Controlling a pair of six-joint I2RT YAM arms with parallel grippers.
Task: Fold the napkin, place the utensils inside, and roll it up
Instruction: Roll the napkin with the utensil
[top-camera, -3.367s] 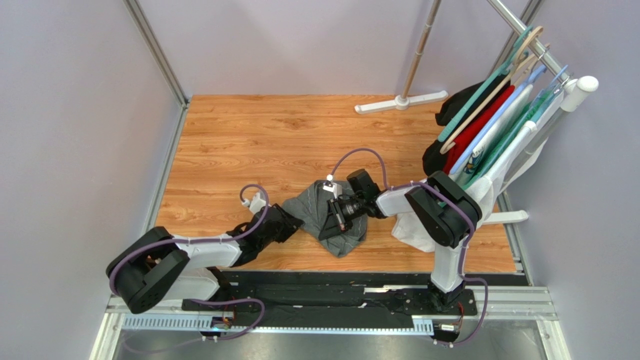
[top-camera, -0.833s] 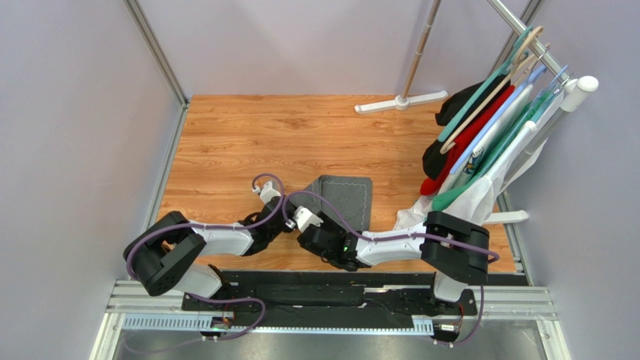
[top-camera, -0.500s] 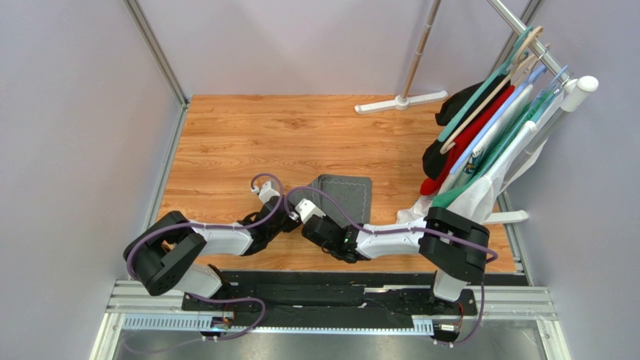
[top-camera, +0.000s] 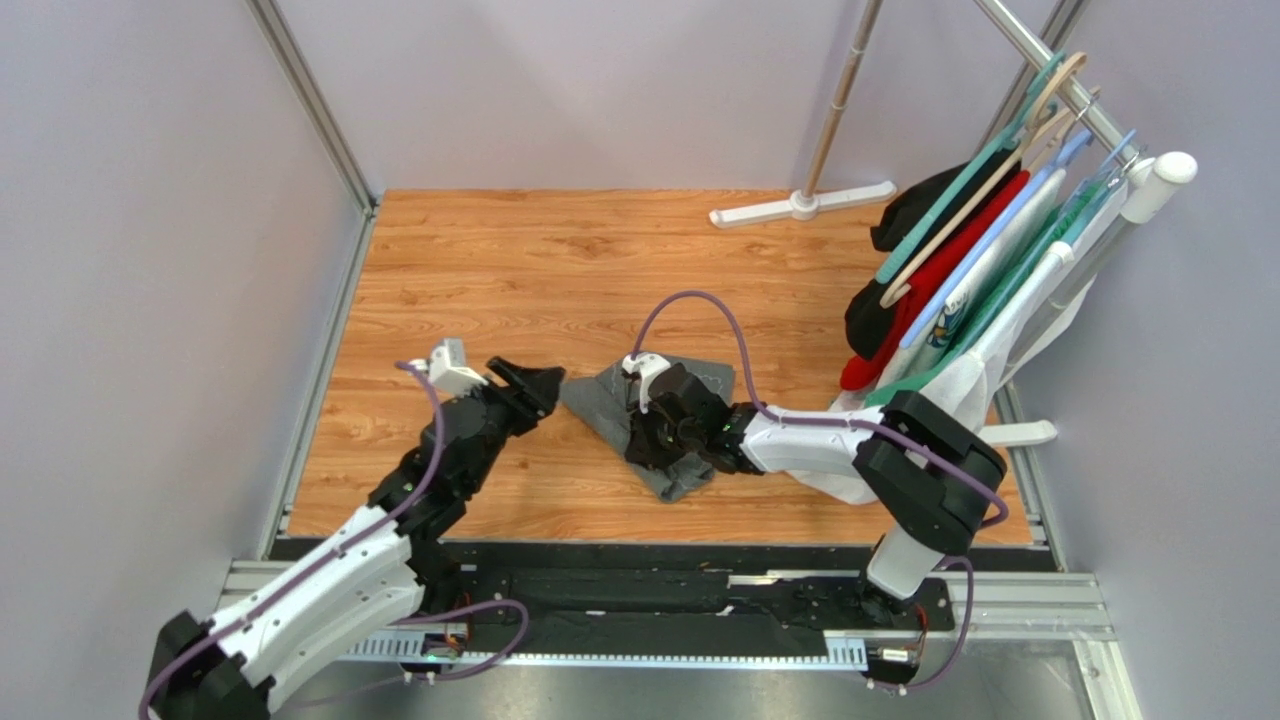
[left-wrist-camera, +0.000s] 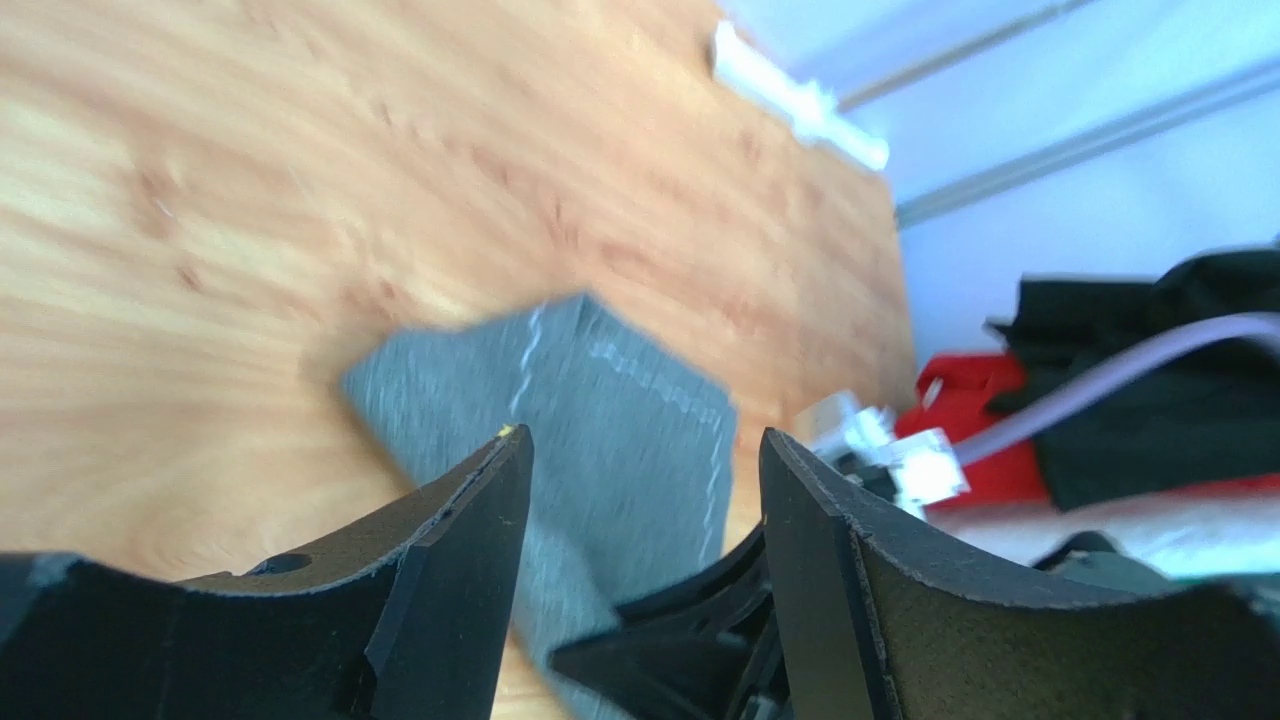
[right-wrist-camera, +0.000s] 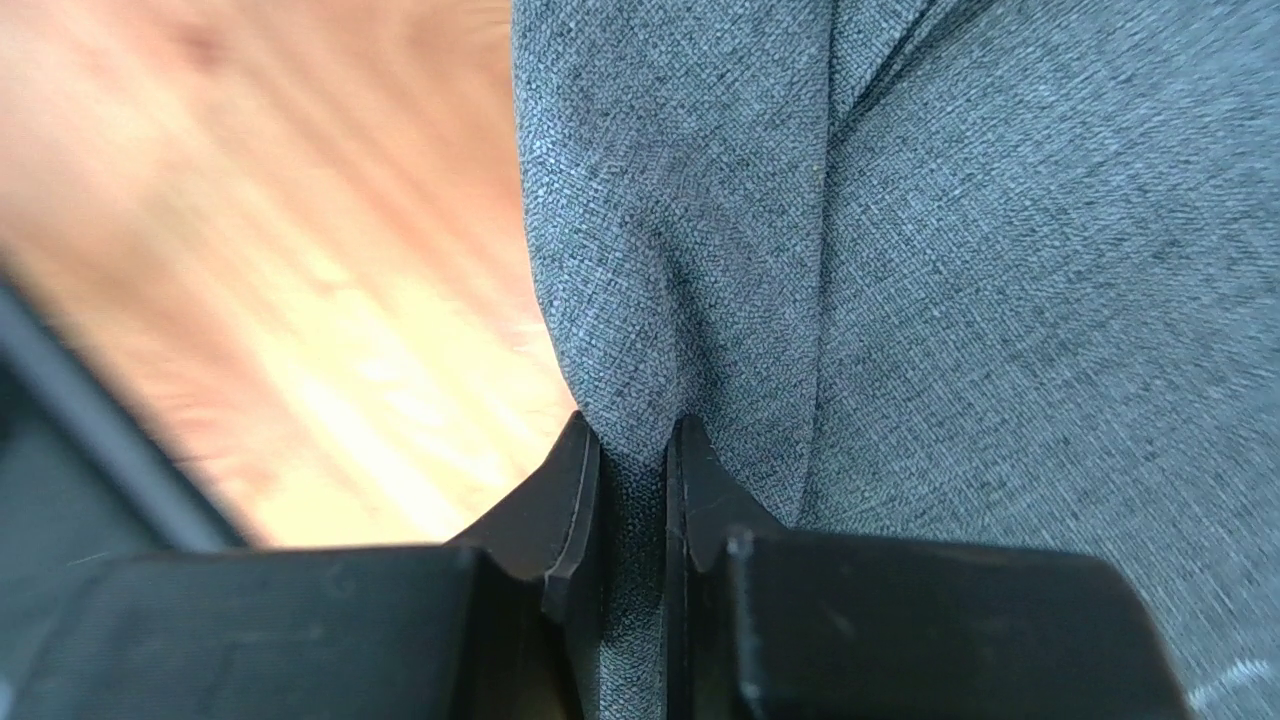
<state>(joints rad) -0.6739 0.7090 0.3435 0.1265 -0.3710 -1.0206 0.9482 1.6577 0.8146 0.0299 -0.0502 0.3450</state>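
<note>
The dark grey napkin (top-camera: 595, 399) lies bunched up in the middle of the wooden table (top-camera: 526, 270). My right gripper (top-camera: 651, 435) is over its middle, shut on a raised fold of the napkin (right-wrist-camera: 977, 300). In the right wrist view the right gripper (right-wrist-camera: 631, 444) pinches that grey fold tightly. My left gripper (top-camera: 537, 386) hangs open just left of the cloth, touching nothing. In the left wrist view the left gripper (left-wrist-camera: 646, 437) frames the napkin (left-wrist-camera: 601, 375) with its pale stitched line. The utensils are out of view.
A rack of garments on hangers (top-camera: 977, 255) stands at the right, with a white cloth (top-camera: 836, 450) below it by the right arm. A white stand foot (top-camera: 804, 204) lies at the table's far edge. Metal frame posts (top-camera: 308, 98) border the left side.
The left gripper has opened and drawn back to the left, off the napkin. The right gripper has shut on the cloth. The napkin, lying flat before, is now bunched.
</note>
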